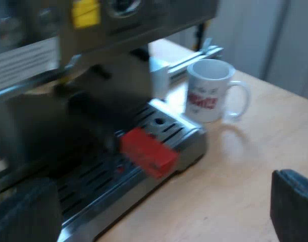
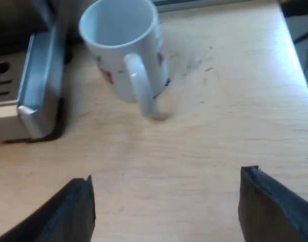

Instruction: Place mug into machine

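Observation:
A white mug (image 1: 209, 91) with red print stands upright on the wooden table beside the espresso machine (image 1: 93, 30). Its handle points away from the machine. The metal holder is locked into the machine's front, its red handle end (image 1: 148, 151) jutting out over the drip tray (image 1: 189, 143). My left gripper (image 1: 161, 201) is open, low by the drip tray's edge, with nothing between its fingers. My right gripper (image 2: 166, 181) is open over bare table, a short way from the mug (image 2: 123, 50), whose handle (image 2: 141, 88) faces it. The mug is empty inside.
The drip tray's metal corner (image 2: 38, 85) lies close beside the mug. A yellow label (image 1: 86, 12) sits on the machine's front panel. Bare wooden table (image 2: 219, 101) stretches on the mug's far side from the tray. A metal rail (image 1: 194, 58) runs behind the mug.

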You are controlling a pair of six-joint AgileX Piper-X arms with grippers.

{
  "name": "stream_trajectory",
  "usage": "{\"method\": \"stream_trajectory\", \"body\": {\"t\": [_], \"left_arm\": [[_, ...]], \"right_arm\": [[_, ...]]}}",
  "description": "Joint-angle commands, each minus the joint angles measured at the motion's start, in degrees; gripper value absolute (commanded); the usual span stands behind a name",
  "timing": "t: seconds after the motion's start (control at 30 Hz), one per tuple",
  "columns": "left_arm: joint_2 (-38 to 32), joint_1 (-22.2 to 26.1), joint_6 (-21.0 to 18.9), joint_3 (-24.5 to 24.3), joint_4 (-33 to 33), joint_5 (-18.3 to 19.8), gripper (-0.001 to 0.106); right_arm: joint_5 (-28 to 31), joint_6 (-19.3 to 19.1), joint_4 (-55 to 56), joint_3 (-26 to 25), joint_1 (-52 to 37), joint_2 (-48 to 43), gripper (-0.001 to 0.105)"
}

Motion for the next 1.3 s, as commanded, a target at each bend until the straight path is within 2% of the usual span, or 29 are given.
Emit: {"method": "stream_trajectory", "body": {"t": [0.03,0.13,0.33,0.4,0.53,0.67,0.97,1.13,1.3], "left_arm": [[2.3,-3.1,2.1,1.3,-5.3,2.9,0.085],[4.9,-6.7,2.9,2.9,-9.7,3.4,0.085],[8.1,-9.8,2.9,6.3,-16.0,3.6,0.085],[10.0,-10.2,2.9,7.5,-18.2,5.7,0.085],[12.5,-10.2,2.9,8.5,-19.4,6.4,0.085],[14.3,-10.2,2.9,9.3,-19.4,6.4,0.085],[14.4,-10.2,2.4,9.6,-19.4,6.0,0.085],[14.4,-10.2,2.4,10.1,-19.4,6.0,0.085],[14.4,-10.2,2.4,10.1,-19.4,6.0,0.085]], "right_arm": [[-0.6,-2.7,-0.3,-0.8,1.1,-0.1,0.062],[-0.6,-2.9,-0.3,-0.7,1.2,-0.1,0.062],[0.4,-2.9,-1.8,0.6,1.2,-0.1,0.062],[1.3,-2.9,-2.4,1.0,1.2,-0.1,0.062],[2.3,-2.9,-7.1,4.9,1.2,-0.1,0.062],[1.6,-2.9,-11.9,8.9,1.2,0.1,0.074],[-3.0,-2.9,-20.9,16.9,1.2,1.2,0.074],[-4.0,-2.6,-31.1,21.1,1.2,6.7,0.074],[-5.1,-2.6,-39.3,23.2,1.2,12.1,0.074]]}}
